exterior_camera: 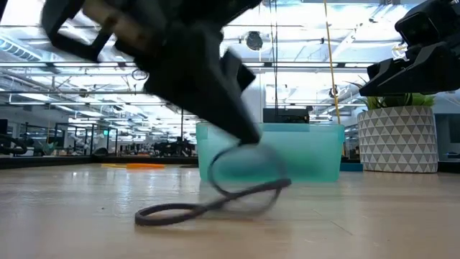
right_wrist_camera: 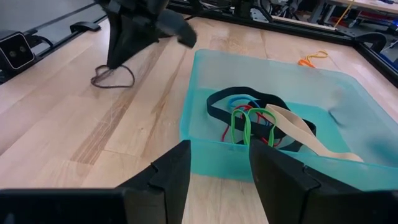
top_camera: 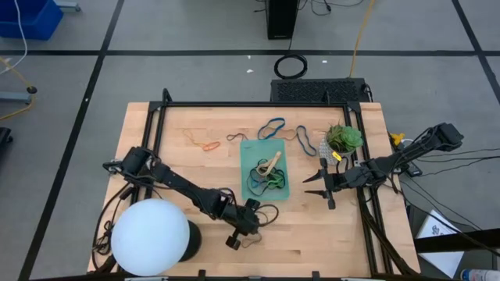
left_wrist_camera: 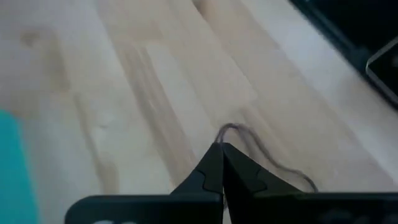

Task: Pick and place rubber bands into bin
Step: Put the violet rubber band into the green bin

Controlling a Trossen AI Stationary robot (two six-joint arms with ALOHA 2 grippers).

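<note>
My left gripper (top_camera: 258,212) is shut on a black rubber band (exterior_camera: 215,198) near the table's front, just nearside of the teal bin (top_camera: 244,168). The bin holds several bands, black, green, blue, red and tan (right_wrist_camera: 261,118). More bands lie loose on the far part of the table: an orange one (top_camera: 205,144), a blue one (top_camera: 272,127) and a dark one (top_camera: 301,136). At the bin's right side my right gripper (right_wrist_camera: 217,168) stands open, pointing at the bin with nothing between its fingers. My left gripper pinches the black band's upper end (exterior_camera: 244,146) between its two fingertips (left_wrist_camera: 214,163). The fingers come slanting down from the table's left. The band hangs slack below them in a loop, and its lower part (exterior_camera: 165,212) lies on the table.
A leafy green ball in a white patterned pot (top_camera: 344,139) stands at the back right, behind my right gripper. A large white globe (top_camera: 152,236) sits at the front left in front of the left arm's base. A black frame (top_camera: 258,105) runs round the table's far edge and sides.
</note>
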